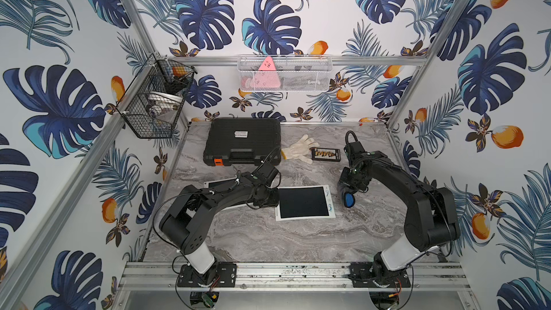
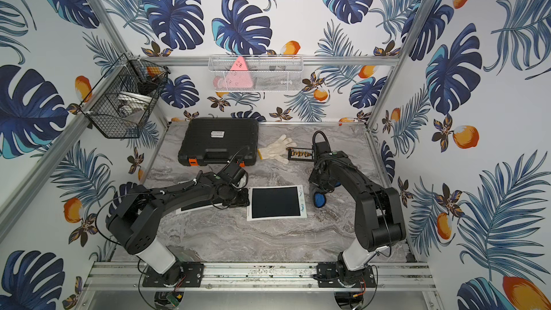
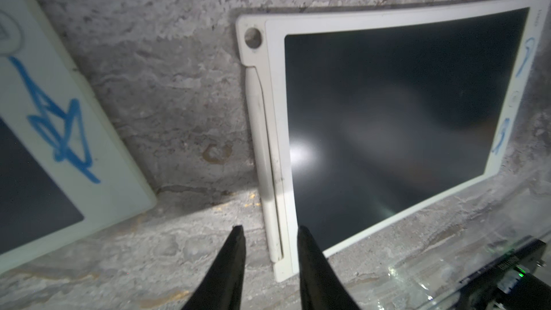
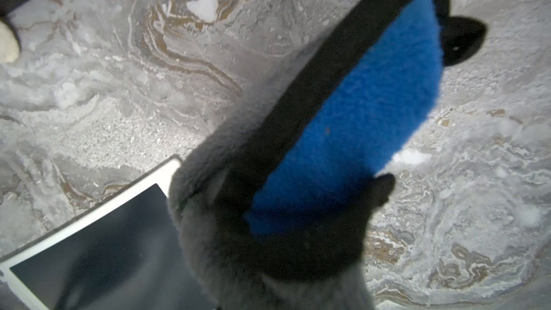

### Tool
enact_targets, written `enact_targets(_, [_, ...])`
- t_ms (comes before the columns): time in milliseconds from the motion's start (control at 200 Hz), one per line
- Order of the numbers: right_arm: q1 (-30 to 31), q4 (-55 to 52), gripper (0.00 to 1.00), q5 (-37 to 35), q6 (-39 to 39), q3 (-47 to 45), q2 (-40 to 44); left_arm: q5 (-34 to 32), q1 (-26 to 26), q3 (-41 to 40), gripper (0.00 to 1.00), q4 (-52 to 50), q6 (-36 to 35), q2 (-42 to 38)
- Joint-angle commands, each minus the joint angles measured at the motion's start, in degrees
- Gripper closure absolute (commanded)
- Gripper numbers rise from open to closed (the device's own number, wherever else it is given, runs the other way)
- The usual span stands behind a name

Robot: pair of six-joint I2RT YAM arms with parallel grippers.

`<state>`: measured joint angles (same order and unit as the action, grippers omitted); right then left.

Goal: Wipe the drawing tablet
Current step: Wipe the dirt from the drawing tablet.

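The drawing tablet [image 1: 304, 202] [image 2: 275, 202], white-framed with a dark screen, lies flat mid-table. Blue marks show on its right frame edge [image 3: 527, 55]. My left gripper [image 1: 276, 200] [image 3: 270, 228] is at its left edge. It is open, one finger on the table and the other over the screen corner, with the stylus strip [image 3: 262, 144] between them, untouched. My right gripper [image 1: 347, 190] [image 2: 317, 192] hovers just right of the tablet, shut on a blue-and-black wiping pad [image 1: 348, 200] [image 4: 357, 108]. Grey fleece [image 4: 208, 234] hides its fingers. A tablet corner [image 4: 89, 234] shows beside the pad.
A second tablet [image 1: 216, 183] with a blue scribble [image 3: 59, 132] lies under my left arm. At the back are a black case [image 1: 243, 141], a white glove [image 1: 299, 147] and a small bit box [image 1: 325, 154]. A black wire basket [image 1: 155, 99] and a white mesh basket [image 1: 284, 73] hang on the walls.
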<state>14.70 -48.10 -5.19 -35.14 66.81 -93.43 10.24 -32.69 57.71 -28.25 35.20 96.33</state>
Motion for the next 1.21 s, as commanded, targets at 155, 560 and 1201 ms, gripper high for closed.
enact_targets(155, [2.1, 3.1, 1.00, 3.8, 0.0, -3.2, 1.0, -5.8, -0.9, 2.5, 0.74, -2.9, -0.7, 3.7])
enact_targets(560, [2.3, 6.3, 1.00, 7.6, -0.2, -6.0, -1.0, -5.5, -1.6, 4.2, 0.65, -2.0, -0.1, 4.5])
enact_targets(1201, [2.4, 8.3, 1.00, 8.8, 0.7, -3.6, -6.5, -5.2, -2.2, 6.1, 0.67, -1.7, -0.3, 7.0])
